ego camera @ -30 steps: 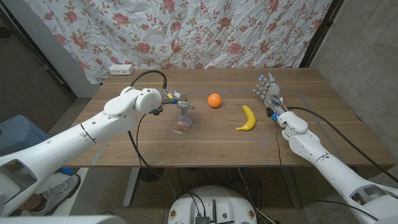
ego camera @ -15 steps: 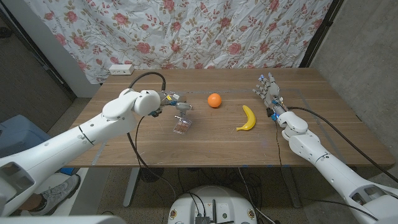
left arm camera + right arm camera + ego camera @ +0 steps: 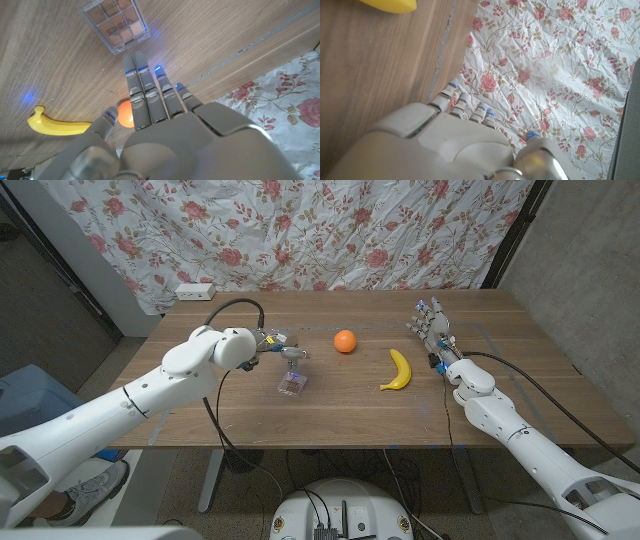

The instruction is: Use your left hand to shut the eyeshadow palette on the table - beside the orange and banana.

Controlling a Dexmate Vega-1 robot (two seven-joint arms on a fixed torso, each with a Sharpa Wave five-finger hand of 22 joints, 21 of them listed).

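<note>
Two pieces of fruit and one small eyeshadow palette (image 3: 292,384) sit on the wooden counter (image 3: 340,410), and the left robot hand (image 3: 284,350) hovers just past the palette's far edge, fingers stretched out straight and close side by side, holding nothing. From its wrist view the fingers (image 3: 140,85) reach toward the palette (image 3: 116,25), with the fingertips just short of it and not touching as far as I can tell. The palette lies flat just ahead of those fingertips; through what looks like a clear cover I can see rows of tan and brown pans, so I judge it closed or nearly so, though I cannot tell whether it has latched. Holding the hand extended like that makes sense to me: a flat set of fingers suits pressing a lid down, not grasping. The orange (image 3: 345,341) rests beyond and to the side of the left robot hand, and the banana (image 3: 398,370) lies further off toward the other arm, both well apart from the palette so nothing gets bumped. The right robot hand (image 3: 432,326) is held level near the counter's far side, fingers spread and empty, just beside the banana, evidently parked out of the way since the job belongs to the left one.
</note>
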